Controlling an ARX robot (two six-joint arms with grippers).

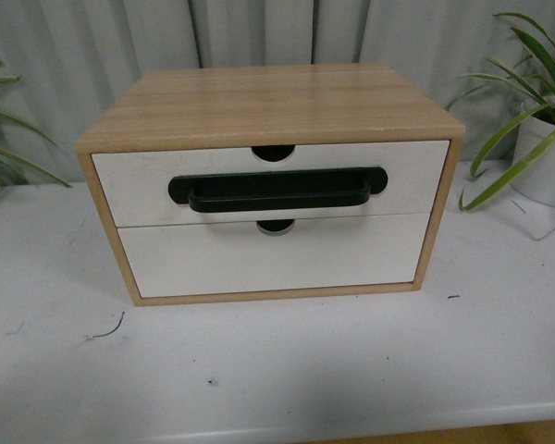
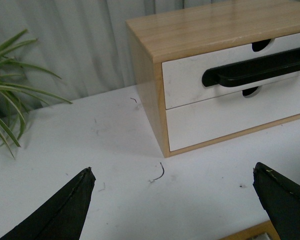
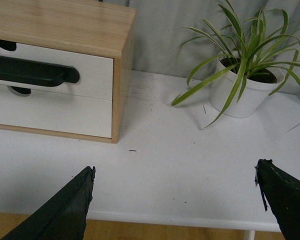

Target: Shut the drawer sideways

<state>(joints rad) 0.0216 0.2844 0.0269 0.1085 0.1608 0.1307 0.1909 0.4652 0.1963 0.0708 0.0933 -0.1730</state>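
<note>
Smooth white surface (image 1: 277, 370) before pleated grey curtains (image 1: 65, 65). On it stands a boxy light-wood cabinet (image 1: 268, 102); the drawer (image 1: 129, 185), matte white with a long black bar handle (image 1: 277, 191), fills its upper slot. Black pointed left fingers (image 2: 65, 210) and right fingers (image 3: 65, 210) are spread wide, holding nothing

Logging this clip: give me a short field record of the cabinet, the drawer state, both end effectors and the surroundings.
cabinet: light wood two-drawer cabinet on white table
target: upper white-fronted drawer with long black bar handle
target state: front looks flush with the frame, apparently shut
lower drawer: handle-less white front, flush
left end effector: open, empty, clear of the cabinet
right end effector: open, empty, clear of the cabinet
surroundings: green plant in white pot right of the cabinet
</note>
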